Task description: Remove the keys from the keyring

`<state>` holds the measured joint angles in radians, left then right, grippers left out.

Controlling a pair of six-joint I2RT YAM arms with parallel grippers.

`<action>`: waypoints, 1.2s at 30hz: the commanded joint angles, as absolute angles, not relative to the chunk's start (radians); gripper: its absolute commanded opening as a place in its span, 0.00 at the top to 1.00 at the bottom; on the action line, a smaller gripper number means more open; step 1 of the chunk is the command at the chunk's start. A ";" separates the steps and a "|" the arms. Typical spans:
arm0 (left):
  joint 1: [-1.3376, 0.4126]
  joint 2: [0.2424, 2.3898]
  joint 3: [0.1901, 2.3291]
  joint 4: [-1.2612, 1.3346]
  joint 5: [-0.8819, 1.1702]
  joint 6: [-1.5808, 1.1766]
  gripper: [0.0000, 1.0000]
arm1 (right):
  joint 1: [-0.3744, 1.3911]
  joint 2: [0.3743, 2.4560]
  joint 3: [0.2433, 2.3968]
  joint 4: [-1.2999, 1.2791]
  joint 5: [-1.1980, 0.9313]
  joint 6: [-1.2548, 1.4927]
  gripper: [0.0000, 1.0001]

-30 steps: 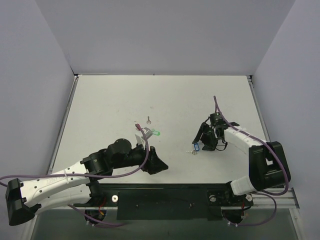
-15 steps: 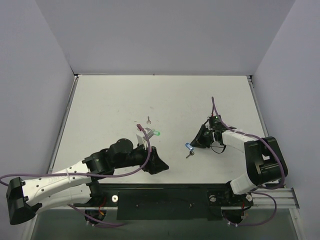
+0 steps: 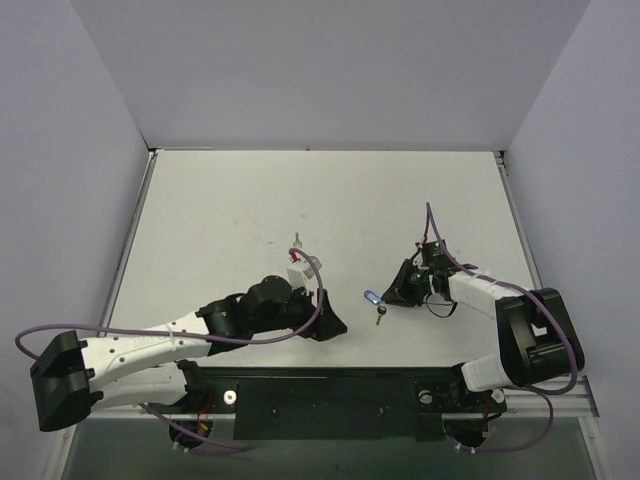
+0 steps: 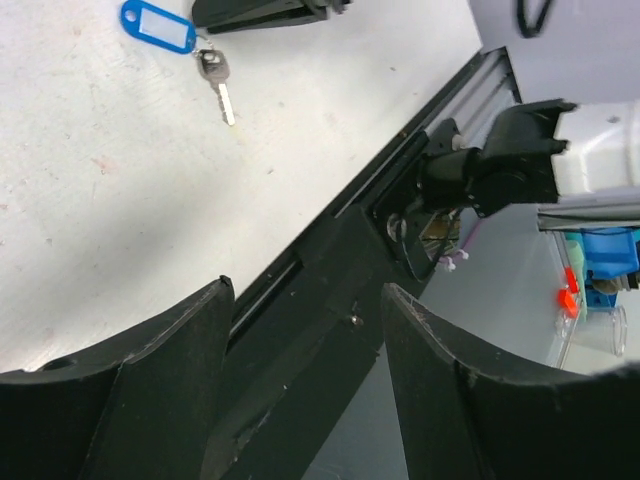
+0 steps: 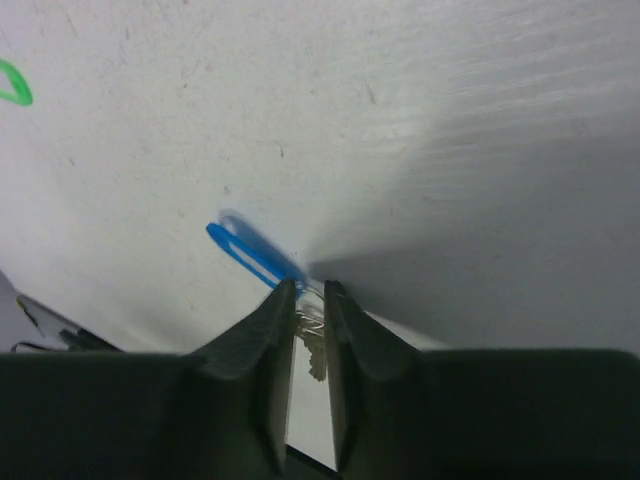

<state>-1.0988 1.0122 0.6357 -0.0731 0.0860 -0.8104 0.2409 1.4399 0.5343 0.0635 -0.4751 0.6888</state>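
Reaching above the table toward the right, your left gripper (image 4: 305, 288) stands wide open and holds nothing. Your right gripper (image 5: 308, 287) points left, closed at the end of the keyring (image 5: 245, 250); whether it grips is unclear.

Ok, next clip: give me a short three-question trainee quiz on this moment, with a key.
1. True or false: the left gripper holds a key.
2. The right gripper is shut on: A) a coin, B) the blue keyring, C) nothing.
3. How many keys hang from the keyring in the left wrist view?
Key: 1 false, its jaws stand open and empty; 2 B; 3 one silver key.
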 commanded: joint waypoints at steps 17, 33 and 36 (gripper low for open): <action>-0.991 1.788 0.774 0.635 0.216 -1.163 0.78 | 0.216 1.509 0.514 0.202 -0.598 0.730 0.43; -0.992 1.890 0.853 0.399 0.038 -1.137 0.98 | 0.248 1.546 0.393 0.400 -0.653 0.811 0.43; -0.996 1.925 0.891 0.362 0.029 -1.126 0.99 | 0.249 1.536 0.384 0.390 -0.652 0.810 0.43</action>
<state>-0.9920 1.8782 0.8238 0.4213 0.0746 -1.1553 0.2371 1.5059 0.4294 0.4747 -0.7265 0.8406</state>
